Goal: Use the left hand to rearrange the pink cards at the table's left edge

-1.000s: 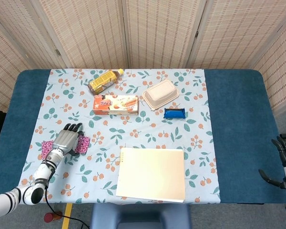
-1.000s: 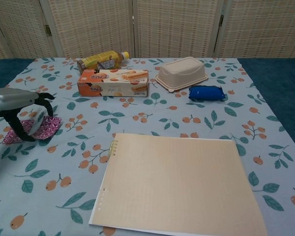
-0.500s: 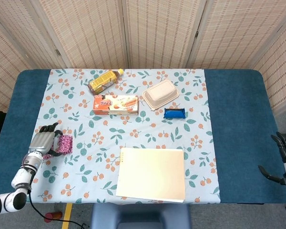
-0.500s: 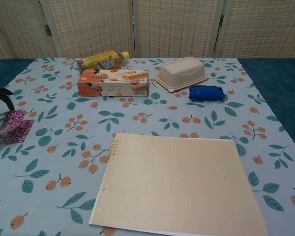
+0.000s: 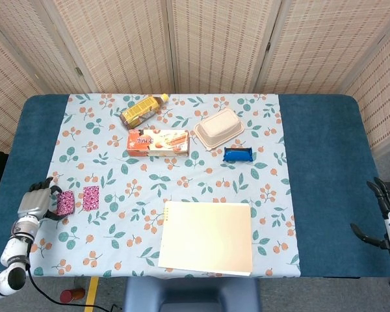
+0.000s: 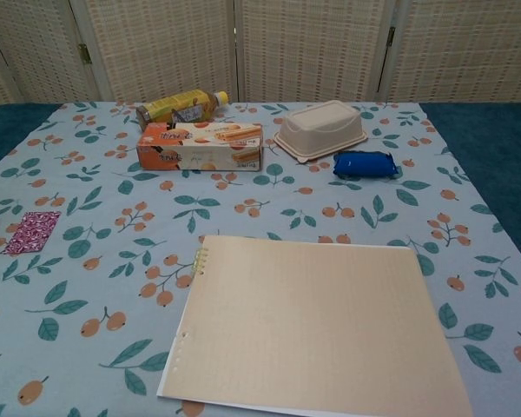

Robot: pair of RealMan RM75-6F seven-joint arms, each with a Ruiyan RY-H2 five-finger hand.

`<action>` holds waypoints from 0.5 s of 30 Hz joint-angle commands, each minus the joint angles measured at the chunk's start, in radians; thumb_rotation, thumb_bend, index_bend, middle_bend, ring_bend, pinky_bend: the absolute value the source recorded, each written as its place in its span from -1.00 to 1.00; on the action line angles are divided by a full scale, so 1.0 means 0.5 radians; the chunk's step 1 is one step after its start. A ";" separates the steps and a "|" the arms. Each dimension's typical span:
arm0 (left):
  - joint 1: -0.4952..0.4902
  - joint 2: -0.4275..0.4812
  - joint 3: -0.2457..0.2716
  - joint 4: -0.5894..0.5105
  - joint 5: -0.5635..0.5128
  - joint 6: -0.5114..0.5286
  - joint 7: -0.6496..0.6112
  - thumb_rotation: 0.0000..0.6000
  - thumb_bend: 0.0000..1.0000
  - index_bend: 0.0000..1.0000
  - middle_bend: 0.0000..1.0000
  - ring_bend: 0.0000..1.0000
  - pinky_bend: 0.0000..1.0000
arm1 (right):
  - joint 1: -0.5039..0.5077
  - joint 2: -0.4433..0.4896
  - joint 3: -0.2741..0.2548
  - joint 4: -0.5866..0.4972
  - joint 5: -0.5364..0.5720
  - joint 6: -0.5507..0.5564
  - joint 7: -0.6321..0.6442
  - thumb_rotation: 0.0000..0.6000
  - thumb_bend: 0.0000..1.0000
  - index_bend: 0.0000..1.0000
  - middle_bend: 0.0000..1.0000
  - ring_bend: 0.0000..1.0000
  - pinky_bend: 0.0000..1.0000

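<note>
Head view shows the left hand (image 5: 34, 201) low at the left edge of the table (image 5: 26, 140), right where the flowery cloth (image 5: 104, 224) meets the blue part. Its fingers (image 5: 44, 185) look curled a bit, and they sit just beside 1 pink card (image 5: 65, 202). I cannot tell if they touch that card or pinch it. A second pink card (image 5: 91, 197) lies flat on the cloth, near the first one but apart from it. Chest view shows that second card flat too, and only a tiny corner of the first one at the picture's edge.

I think the job now is to nudge the 2 cards into a neat spot. To do it well, the hand should press softly on top of a card and slide it, not grab it, since a thin flat card is hard to pick up. It should go slow, so the cloth does not bunch up.

The right hand (image 5: 389, 224) hangs off the right side of the table, fingers spread, holding nothing. It can stay there.

Closer to the middle lies a big tan notebook (image 5: 207, 236). Past it sit a small blue packet (image 5: 238, 155), an orange snack box (image 5: 158, 142) and a pale lunch box (image 5: 218, 128). Farthest back lies a yellow bottle (image 5: 143, 109) on its side. All of these are well apart from the cards.
</note>
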 commanded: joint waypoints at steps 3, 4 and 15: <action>0.004 -0.006 -0.012 -0.007 -0.018 -0.010 0.013 1.00 -0.58 -0.42 -1.00 -1.00 -1.00 | -0.002 -0.005 -0.002 0.006 0.005 0.001 0.008 1.00 -0.43 -0.91 -1.00 -1.00 -1.00; 0.004 -0.009 -0.012 -0.005 -0.014 -0.008 0.019 1.00 -0.58 -0.42 -1.00 -1.00 -1.00 | -0.004 -0.007 -0.003 0.009 0.008 0.001 0.010 1.00 -0.43 -0.91 -1.00 -1.00 -1.00; 0.005 -0.020 -0.014 0.019 -0.029 -0.028 0.064 1.00 -0.58 -0.46 -1.00 -1.00 -1.00 | -0.015 -0.021 -0.009 0.030 0.012 0.013 0.032 1.00 -0.43 -0.91 -1.00 -1.00 -1.00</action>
